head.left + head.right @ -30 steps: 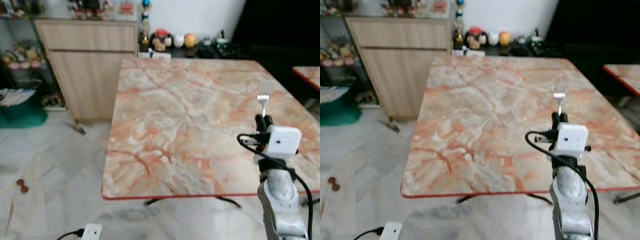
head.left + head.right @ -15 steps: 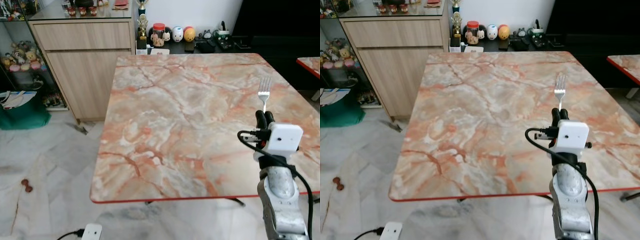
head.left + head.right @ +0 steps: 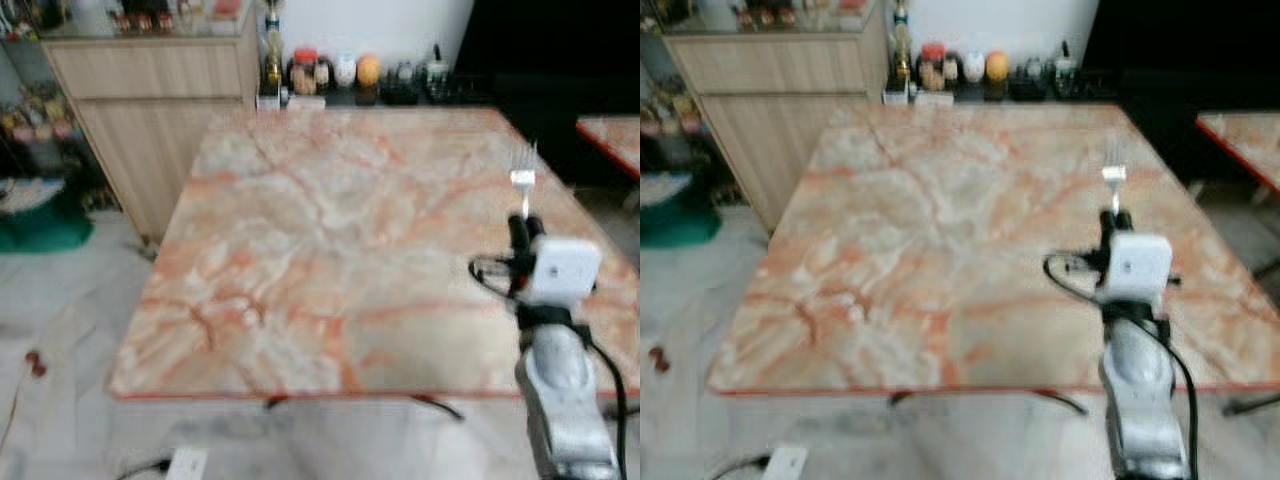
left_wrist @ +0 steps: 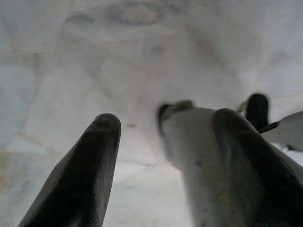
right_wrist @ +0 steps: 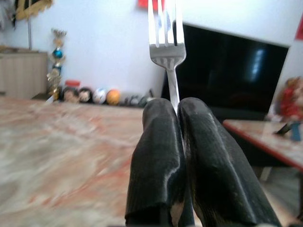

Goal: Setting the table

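Observation:
My right gripper [image 3: 524,228] is shut on a silver fork [image 3: 523,180], which stands upright with its tines up over the right part of the marble table [image 3: 300,260]. In the right wrist view the fork [image 5: 166,52] rises straight out between the two closed black fingers [image 5: 156,156]. My left gripper [image 4: 163,142] hangs idle over the pale floor, and its two black fingers [image 4: 90,161] stand apart with nothing between them. The pictures are blurred by the camera's motion.
A wooden sideboard [image 3: 150,110] stands at the back left, with jars and ornaments [image 3: 335,72] on a low shelf behind the table. A second red-edged table [image 3: 610,140] is at the right. A white power strip [image 3: 185,463] lies on the floor near the front.
The whole picture has shifted and blurred, so the camera has moved: the table now lies more to the left in view. The right gripper still holds the fork upright.

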`<state>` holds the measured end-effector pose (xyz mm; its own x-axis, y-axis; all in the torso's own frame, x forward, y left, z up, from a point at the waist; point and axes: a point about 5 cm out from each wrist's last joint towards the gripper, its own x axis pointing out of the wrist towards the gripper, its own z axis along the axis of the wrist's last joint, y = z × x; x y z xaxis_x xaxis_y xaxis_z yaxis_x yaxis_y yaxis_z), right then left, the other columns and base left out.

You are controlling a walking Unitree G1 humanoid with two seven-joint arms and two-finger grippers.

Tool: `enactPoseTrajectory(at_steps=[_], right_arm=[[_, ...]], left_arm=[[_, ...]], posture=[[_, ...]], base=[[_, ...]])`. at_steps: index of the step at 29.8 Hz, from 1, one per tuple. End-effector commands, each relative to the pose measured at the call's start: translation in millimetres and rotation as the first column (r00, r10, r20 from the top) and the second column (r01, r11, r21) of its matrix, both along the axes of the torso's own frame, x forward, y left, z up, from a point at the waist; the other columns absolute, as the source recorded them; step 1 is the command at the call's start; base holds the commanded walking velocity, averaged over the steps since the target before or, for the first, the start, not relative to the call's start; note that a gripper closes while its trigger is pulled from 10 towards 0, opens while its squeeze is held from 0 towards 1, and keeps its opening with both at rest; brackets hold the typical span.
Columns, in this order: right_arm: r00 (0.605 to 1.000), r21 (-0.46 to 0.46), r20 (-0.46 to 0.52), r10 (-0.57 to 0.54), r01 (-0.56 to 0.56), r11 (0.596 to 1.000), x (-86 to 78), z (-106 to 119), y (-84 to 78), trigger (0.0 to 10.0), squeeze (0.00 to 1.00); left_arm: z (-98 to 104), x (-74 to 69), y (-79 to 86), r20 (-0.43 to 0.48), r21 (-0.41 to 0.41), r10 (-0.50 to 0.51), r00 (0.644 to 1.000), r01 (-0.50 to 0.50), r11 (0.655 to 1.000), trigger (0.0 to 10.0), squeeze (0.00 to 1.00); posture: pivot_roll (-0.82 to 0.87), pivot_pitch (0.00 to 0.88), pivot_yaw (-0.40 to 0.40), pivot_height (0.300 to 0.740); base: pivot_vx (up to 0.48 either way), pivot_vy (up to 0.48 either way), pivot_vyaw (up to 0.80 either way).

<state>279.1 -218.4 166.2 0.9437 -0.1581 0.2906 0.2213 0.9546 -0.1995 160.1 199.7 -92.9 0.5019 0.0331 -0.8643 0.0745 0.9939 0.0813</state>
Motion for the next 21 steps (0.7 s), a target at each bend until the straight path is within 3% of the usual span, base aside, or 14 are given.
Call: enactPoseTrajectory(at_steps=[1, 21], right_arm=[[1.000, 0.000, 0.019, 0.021, -0.021, 1.000, 1.2, 4.5, 5.8, 10.0, 0.00], [0.999, -0.013, 0.036, 0.027, -0.026, 1.000, 6.0, 9.2, 8.2, 10.0, 0.00]], left_arm=[[-0.9, -5.4, 8.8, -0.023, 0.026, 0.000, 1.000, 0.001, 1.000, 10.0, 0.00], [-1.3, -6.9, 9.5, -0.014, 0.033, 0.030, 0.999, -0.029, 0.999, 10.0, 0.00]], posture=[[0.01, 0.000, -0.026, 0.740], [0.02, 0.000, -0.031, 0.740]], base=[[0.000, -0.428, 0.00], [0.000, -0.428, 0.00]])
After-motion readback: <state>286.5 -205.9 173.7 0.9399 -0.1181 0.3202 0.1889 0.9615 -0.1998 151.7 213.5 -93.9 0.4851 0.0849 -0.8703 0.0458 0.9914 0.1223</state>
